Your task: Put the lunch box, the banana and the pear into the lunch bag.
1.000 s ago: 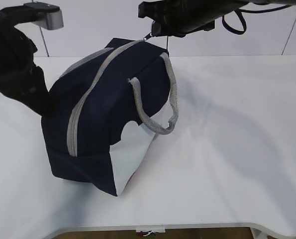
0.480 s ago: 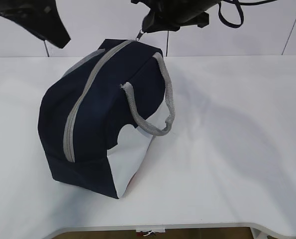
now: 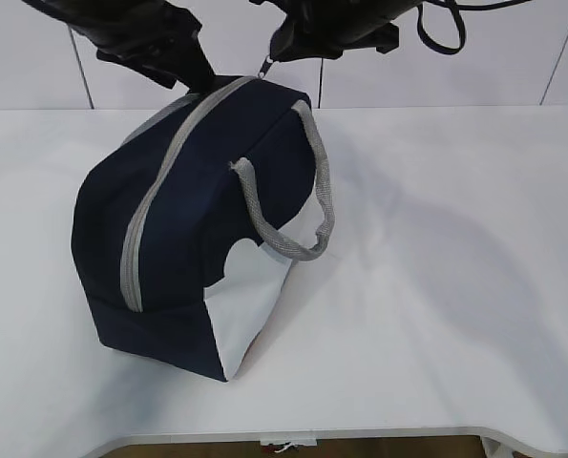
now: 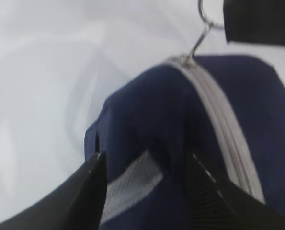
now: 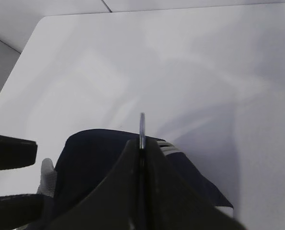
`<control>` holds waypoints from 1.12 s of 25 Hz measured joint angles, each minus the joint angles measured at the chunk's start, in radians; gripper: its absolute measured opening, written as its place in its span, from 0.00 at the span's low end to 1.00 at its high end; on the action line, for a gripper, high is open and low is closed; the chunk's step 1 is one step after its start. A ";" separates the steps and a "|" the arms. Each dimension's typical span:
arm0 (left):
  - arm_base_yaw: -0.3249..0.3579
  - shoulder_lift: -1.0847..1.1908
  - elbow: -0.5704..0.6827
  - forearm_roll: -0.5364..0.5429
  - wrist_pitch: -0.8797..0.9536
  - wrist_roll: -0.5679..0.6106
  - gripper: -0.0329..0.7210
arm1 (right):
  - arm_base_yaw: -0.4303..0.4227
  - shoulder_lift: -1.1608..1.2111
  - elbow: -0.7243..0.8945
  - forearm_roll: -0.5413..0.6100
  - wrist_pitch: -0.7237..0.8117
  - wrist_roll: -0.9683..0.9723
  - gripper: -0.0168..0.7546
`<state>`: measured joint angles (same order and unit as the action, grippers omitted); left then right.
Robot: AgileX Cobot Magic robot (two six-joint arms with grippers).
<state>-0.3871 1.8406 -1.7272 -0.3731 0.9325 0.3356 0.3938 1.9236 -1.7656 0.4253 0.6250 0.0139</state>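
the lunch bag (image 3: pixel 193 229) stands on the white table (image 3: pixel 436 286), leaning a little, with its grey zipper (image 3: pixel 159 191) shut along the top. it looks soft and light, so i think the cloth will fold and sag when pushed. the good places to hold it are the grey handle (image 3: pixel 307 191), the metal zipper pull (image 4: pixel 199 36) and the stiff seam at the end. the lunch box, banana and pear are not visible.

further back, the left gripper (image 4: pixel 147 191) is wide open, its fingers on both sides of the far handle and the dark cloth, not yet pressing. behind it, the right gripper (image 5: pixel 141 148) is closed tightly on the zipper pull at the far end of the bag.
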 joint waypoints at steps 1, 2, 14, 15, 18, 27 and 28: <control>0.000 0.007 0.000 -0.014 -0.021 0.000 0.58 | 0.000 0.000 0.000 0.002 0.000 0.000 0.04; 0.000 0.013 0.000 -0.029 -0.039 0.000 0.58 | 0.000 0.000 0.000 0.002 0.000 0.000 0.04; 0.000 0.069 0.000 -0.059 -0.089 -0.004 0.31 | 0.000 0.000 0.000 0.004 -0.006 -0.001 0.04; 0.000 0.069 0.000 -0.050 -0.090 -0.004 0.20 | 0.000 0.000 0.000 0.004 -0.006 -0.002 0.04; 0.000 0.069 0.000 -0.024 -0.100 0.010 0.07 | 0.000 0.001 0.000 0.004 -0.006 -0.014 0.04; 0.000 0.070 -0.110 -0.002 -0.005 0.146 0.06 | 0.000 0.001 0.000 -0.059 -0.068 -0.026 0.04; 0.000 0.070 -0.127 -0.002 0.019 0.150 0.06 | 0.000 0.004 0.000 -0.071 -0.080 -0.028 0.04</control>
<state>-0.3871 1.9105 -1.8541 -0.3751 0.9519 0.4859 0.3938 1.9278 -1.7656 0.3542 0.5446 -0.0141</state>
